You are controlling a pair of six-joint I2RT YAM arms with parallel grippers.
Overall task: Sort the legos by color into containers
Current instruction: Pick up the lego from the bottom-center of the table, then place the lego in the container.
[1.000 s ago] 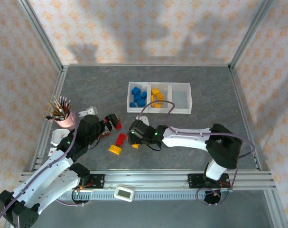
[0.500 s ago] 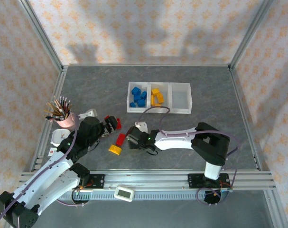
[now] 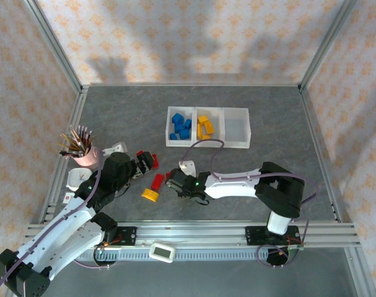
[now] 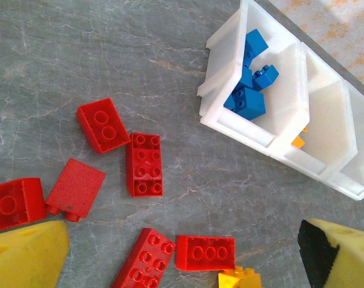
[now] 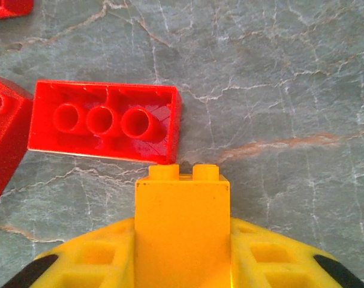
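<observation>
Between right gripper (image 5: 182,267) fingers, yellow brick (image 5: 182,210) seemingly clamped, base cut off

Grey marbled table (image 3: 280,124). Containers (image 3: 207,145), three joined white bins in a row, sit mid-table. Loose red legos (image 4: 144,164) lie scattered on the bare top near-left of the containers, apart from them; some studs-up, some on their sides. One yellow brick (image 5: 182,222) just beside a red one there. Another yellow piece (image 3: 150,195) further near-left. Pink pencil cup (image 3: 83,156) well left of the containers.
</observation>
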